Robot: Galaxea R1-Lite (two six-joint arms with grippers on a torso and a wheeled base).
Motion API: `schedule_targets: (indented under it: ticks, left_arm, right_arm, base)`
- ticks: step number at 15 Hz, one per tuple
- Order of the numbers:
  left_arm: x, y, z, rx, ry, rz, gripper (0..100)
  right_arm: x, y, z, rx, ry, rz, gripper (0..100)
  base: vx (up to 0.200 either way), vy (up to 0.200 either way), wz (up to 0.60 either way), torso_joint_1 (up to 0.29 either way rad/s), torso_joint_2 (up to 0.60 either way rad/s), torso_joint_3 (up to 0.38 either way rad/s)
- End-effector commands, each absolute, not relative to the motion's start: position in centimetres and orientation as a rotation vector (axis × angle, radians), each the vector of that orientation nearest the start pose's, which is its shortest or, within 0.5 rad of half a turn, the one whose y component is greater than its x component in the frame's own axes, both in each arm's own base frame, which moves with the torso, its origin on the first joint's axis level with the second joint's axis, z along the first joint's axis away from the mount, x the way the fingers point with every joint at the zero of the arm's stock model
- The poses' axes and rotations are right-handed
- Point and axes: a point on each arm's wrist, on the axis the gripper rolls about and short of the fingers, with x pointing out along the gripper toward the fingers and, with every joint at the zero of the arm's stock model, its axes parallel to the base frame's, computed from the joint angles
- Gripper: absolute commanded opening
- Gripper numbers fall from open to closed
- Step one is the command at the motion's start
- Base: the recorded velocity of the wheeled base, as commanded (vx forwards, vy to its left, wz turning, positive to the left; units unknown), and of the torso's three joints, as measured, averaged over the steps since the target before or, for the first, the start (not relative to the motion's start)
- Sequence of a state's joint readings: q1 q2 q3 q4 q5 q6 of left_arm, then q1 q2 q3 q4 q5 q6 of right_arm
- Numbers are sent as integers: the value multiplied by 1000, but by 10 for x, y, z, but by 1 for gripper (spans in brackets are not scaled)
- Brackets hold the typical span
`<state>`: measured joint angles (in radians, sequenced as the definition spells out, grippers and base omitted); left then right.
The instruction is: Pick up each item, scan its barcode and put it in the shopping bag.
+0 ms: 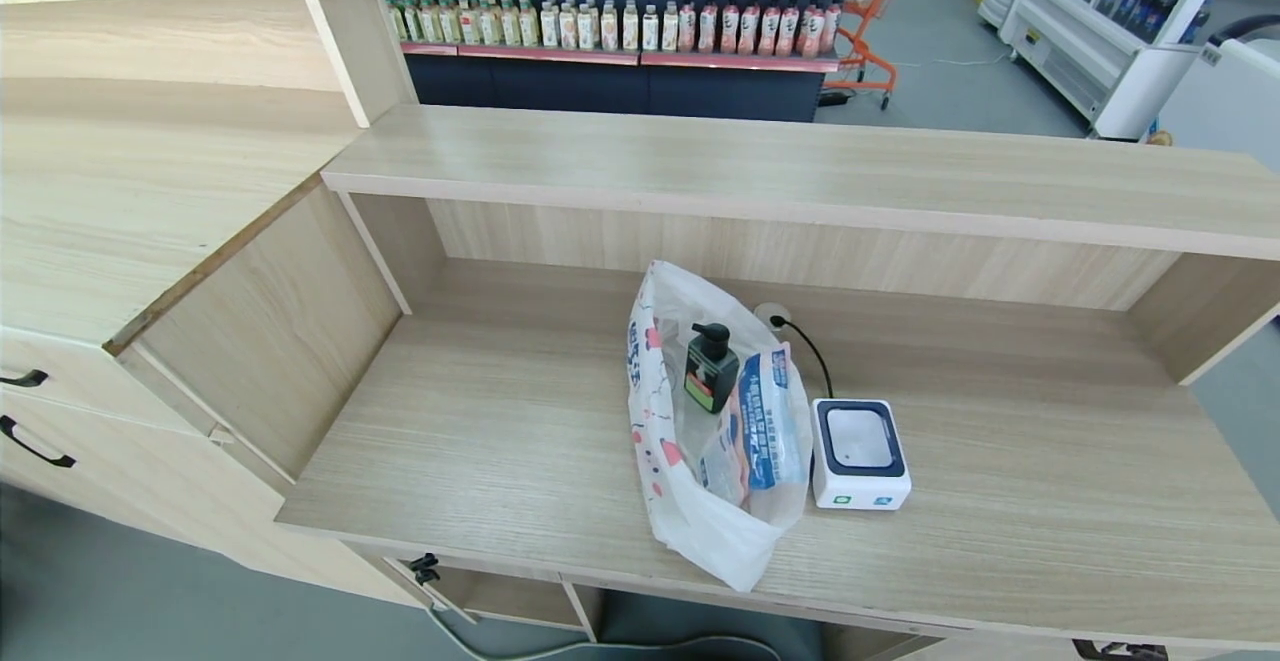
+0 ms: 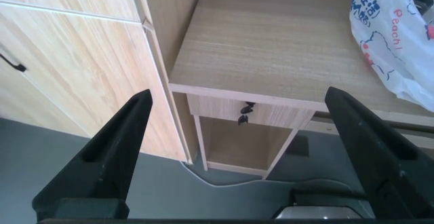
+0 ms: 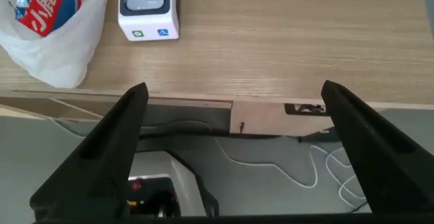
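Observation:
A white printed shopping bag point(image 1: 690, 481) lies open on the wooden counter point(image 1: 520, 421). Inside it stand a dark green pump bottle point(image 1: 711, 369) and a blue-and-white packet point(image 1: 762, 426). The white barcode scanner point(image 1: 859, 454) sits just right of the bag, its black cable running to the back. My left gripper point(image 2: 237, 149) hangs open above and in front of the counter's left front corner, the bag point(image 2: 390, 41) off to one side. My right gripper point(image 3: 234, 149) is open too, held high before the counter's front edge, with the scanner point(image 3: 148, 8) and the bag point(image 3: 51, 41) beyond.
A raised shelf point(image 1: 800, 176) spans the back of the counter. A taller cabinet with drawers point(image 1: 120, 241) stands to the left. Under the counter hang a drawer with a key point(image 2: 245, 112) and loose cables point(image 3: 271, 166). Store shelves with bottles point(image 1: 610, 26) lie behind.

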<state>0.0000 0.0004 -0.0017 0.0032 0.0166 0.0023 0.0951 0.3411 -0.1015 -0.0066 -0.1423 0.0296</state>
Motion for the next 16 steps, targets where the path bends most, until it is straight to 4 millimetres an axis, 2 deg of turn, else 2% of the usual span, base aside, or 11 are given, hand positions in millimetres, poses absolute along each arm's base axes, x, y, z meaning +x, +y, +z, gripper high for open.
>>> schedule_targets:
  ticks: [1,5,11,16]
  left_arm:
    - [-23,0,76,3,2,17,100]
    - [-23,0,75,3,3,17,100]
    - [-23,0,76,3,2,17,100]
    - [-23,0,76,3,2,17,100]
  right_arm:
    - [-19,-4,81,-11,40,-93,100]
    - [-18,-2,81,37,24,-28,100]
    - [-23,0,75,-66,10,-20,100]
    - [-23,0,75,-65,10,-18,100]
  base:
    - [0,0,0,0,0,0]
    - [0,0,0,0,0,0]
    - [0,0,0,0,0,0]
    - [0,0,0,0,0,0]
